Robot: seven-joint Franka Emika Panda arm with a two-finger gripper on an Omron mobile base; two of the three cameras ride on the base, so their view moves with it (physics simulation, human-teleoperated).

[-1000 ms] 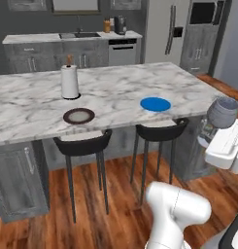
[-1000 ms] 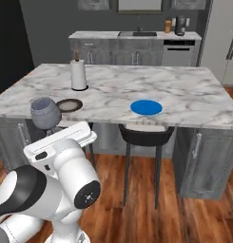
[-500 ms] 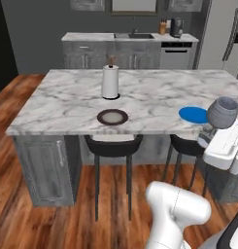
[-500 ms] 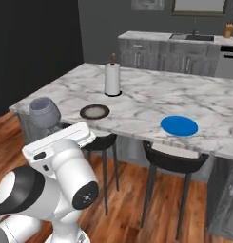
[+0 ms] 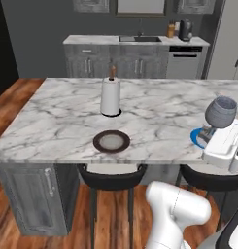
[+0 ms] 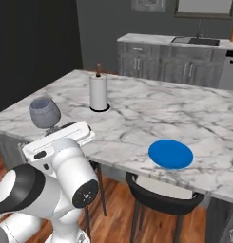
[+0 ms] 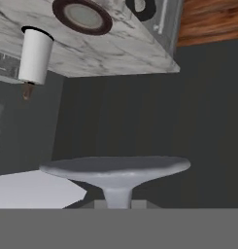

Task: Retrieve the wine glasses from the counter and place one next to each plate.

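Observation:
My gripper (image 5: 208,132) is shut on the stem of a clear greyish wine glass (image 5: 220,111), held upright above the near right edge of the marble island. The same glass (image 6: 44,113) stands over my hand at the left of the right base view. In the hand view its round foot (image 7: 115,169) spreads just ahead of the camera. The blue plate (image 6: 170,154) lies near the island's front edge, partly covered by the glass and hand (image 5: 195,138). The brown-rimmed plate (image 5: 111,141) lies further left. The counter (image 5: 135,40) with its sink stands against the back wall.
A paper towel roll (image 5: 110,96) stands upright mid-island behind the brown-rimmed plate. Dark stools (image 5: 110,177) are tucked under the island's near side. A kettle (image 5: 185,30) sits on the back counter. Wood floor runs round the island's left end.
The whole scene has shifted as the base drove, and the island now sits further right and closer in both base views. The glass stays gripped in the same pose.

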